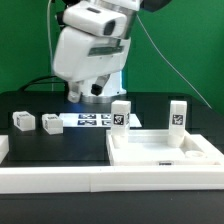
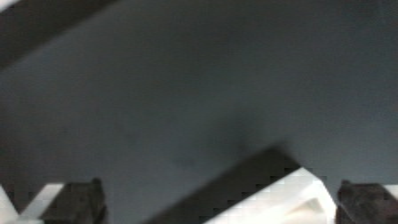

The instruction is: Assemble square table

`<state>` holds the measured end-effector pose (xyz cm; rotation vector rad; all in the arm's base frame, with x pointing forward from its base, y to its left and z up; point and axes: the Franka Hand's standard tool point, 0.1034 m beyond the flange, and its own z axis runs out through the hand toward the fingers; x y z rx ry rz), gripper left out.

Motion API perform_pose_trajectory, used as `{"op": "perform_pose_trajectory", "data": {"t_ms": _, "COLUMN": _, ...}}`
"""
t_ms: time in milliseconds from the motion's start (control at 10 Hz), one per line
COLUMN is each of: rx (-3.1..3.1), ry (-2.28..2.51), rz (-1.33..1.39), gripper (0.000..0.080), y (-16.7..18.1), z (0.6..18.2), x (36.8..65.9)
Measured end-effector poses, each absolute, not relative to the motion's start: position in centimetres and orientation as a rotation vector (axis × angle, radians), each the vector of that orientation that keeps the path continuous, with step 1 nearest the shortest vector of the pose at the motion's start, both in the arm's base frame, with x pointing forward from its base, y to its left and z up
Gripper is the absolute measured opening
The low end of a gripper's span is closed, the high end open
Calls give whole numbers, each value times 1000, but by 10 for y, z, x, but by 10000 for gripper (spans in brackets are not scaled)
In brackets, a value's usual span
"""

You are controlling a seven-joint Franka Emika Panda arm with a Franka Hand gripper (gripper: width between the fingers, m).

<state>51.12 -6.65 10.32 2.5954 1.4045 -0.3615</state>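
The square table's white slab [image 1: 165,150] lies flat at the exterior view's right front. Two white tagged legs [image 1: 120,113] [image 1: 178,115] stand upright at its far corners. Two loose leg blocks [image 1: 22,121] [image 1: 50,124] lie on the black table at the left. My gripper [image 1: 85,94] hangs high above the table's back middle, left of the slab. In the wrist view the gripper [image 2: 217,205] is open and empty, its dark fingertips [image 2: 71,200] far apart. A white corner [image 2: 294,195] shows between them; I cannot tell which part it is.
The marker board [image 1: 90,120] lies flat behind the loose blocks, under the arm. A long low white barrier rail [image 1: 60,178] runs along the table's front edge. A pale cable hangs at the back right.
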Motion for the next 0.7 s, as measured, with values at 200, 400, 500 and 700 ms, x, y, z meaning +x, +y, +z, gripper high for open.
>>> {"op": "perform_pose_trajectory", "data": {"t_ms": 200, "rx": 2678, "ry": 1269, "rz": -386, "gripper": 649, "y": -76, "z": 101, "x": 502}}
{"op": "perform_pose_trajectory", "data": {"t_ms": 400, "rx": 2744, "ry": 1097, "rz": -369, "gripper": 649, "y": -75, "z": 100, "x": 502}}
{"op": "perform_pose_trajectory", "data": {"t_ms": 500, "rx": 2751, "ry": 1073, "rz": -367, "gripper": 649, "y": -75, "z": 100, "x": 502}}
{"op": "perform_pose_trajectory", "data": {"t_ms": 700, "rx": 2754, "ry": 1070, "rz": -369, "gripper": 649, "y": -76, "z": 100, "x": 501}}
